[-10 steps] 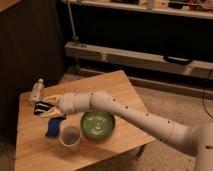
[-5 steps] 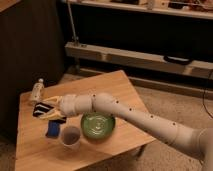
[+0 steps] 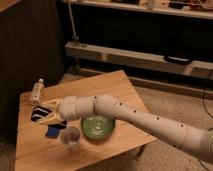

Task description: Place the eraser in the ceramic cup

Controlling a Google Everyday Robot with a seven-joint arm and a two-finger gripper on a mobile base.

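The eraser (image 3: pixel 37 114), a small dark block with white stripes, sits between the fingertips of my gripper (image 3: pixel 44 115) over the left part of the wooden table (image 3: pixel 115 87). The gripper looks shut on it. The ceramic cup (image 3: pixel 71 136), small and pale, stands upright on the table below and to the right of the gripper, a short way apart from it. The arm reaches in from the lower right and passes over the table's middle.
A green bowl (image 3: pixel 98 127) stands right next to the cup, partly under the arm. A clear bottle (image 3: pixel 37 90) stands just above the gripper. A small flat blue thing (image 3: pixel 52 131) lies left of the cup. Shelving runs behind the table.
The gripper and the dark eraser have shifted a little together. The cup, bowl and bottle have stayed in place.
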